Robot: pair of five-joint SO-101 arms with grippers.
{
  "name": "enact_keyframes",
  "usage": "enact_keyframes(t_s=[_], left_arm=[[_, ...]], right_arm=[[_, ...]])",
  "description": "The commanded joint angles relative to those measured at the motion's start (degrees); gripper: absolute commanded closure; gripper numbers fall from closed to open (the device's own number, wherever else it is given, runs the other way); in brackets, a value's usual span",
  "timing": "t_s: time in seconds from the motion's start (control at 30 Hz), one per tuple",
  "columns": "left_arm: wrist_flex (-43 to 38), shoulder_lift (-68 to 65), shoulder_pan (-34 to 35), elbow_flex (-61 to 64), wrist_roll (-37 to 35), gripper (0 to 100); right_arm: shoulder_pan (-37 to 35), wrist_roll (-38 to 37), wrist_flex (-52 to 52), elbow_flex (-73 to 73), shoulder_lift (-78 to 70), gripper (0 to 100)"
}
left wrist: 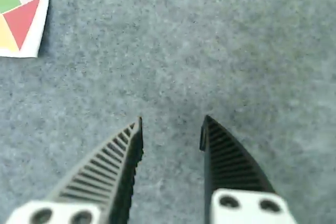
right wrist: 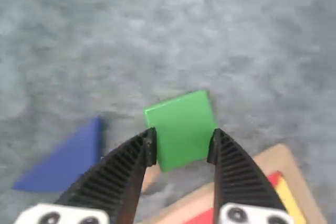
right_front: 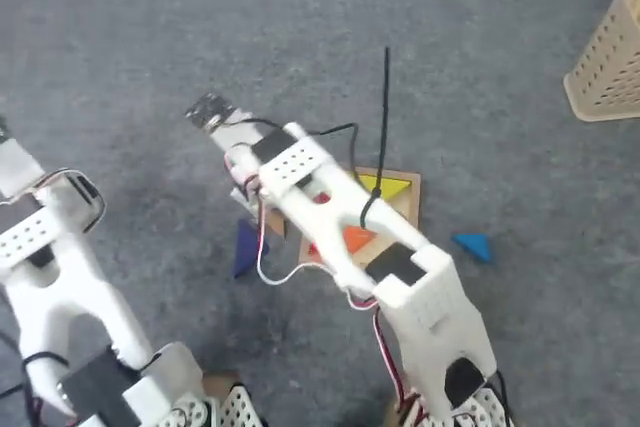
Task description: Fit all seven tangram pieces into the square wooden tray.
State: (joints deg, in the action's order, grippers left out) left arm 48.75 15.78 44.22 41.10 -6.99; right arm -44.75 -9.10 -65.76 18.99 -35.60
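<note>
Green square (right wrist: 181, 128) sits clamped between the right gripper's (right wrist: 182, 135) fingers, just beside a corner of the wooden tray (right wrist: 268, 161). I'd line its edges up with the tray walls before lowering, and let go only once it lies flat. Farther off, the blue triangle (right wrist: 65, 161) waits on the carpet, while the left gripper (left wrist: 172, 121) hangs spread and holds nothing.

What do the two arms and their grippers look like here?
Both the left arm and right arm are white plastic with rows of small holes and black servo blocks; red, white and black wires run along the right one. The left gripper and right gripper have black ribbed fingers tapering to points, on white mounts with screw holes.
</note>
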Motion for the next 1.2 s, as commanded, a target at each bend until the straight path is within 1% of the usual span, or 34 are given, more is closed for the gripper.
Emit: enact_keyframes(t_s=[0.0, 0.13, 0.33, 0.5, 0.63, 0.83, 0.97, 1.17], left_arm=[[-1.58, 0.44, -0.70, -0.57, 0.53, 83], [-1.58, 0.44, -0.70, -0.57, 0.62, 83], [-1.58, 0.44, -0.70, -0.57, 0.62, 83], [-1.58, 0.44, -0.70, -0.40, 0.62, 83], [-1.58, 0.44, -0.70, -0.40, 0.62, 83], [-1.58, 0.44, -0.79, -0.48, 0.62, 83], [-1.58, 0.53, -0.79, -0.40, 0.62, 83], [-1.58, 0.70, -0.79, -0.40, 0.62, 83]], right_arm=[[3.21, 0.62, 0.04, 4.04, 1.10, 83.5], [3.47, 4.84, -4.35, 6.59, 2.24, 83.3], [-0.75, 10.29, -10.15, 6.42, 4.97, 83.3], [-3.21, 11.43, -7.78, 3.96, 2.59, 83.3], [-3.56, 16.35, -7.52, 3.78, 1.19, 83.4], [-4.53, 23.30, -10.33, 3.87, 0.84, 83.3], [-6.20, 24.26, -10.33, 3.69, 0.66, 83.4], [-6.20, 24.26, -9.98, 3.87, -0.40, 83.5]])
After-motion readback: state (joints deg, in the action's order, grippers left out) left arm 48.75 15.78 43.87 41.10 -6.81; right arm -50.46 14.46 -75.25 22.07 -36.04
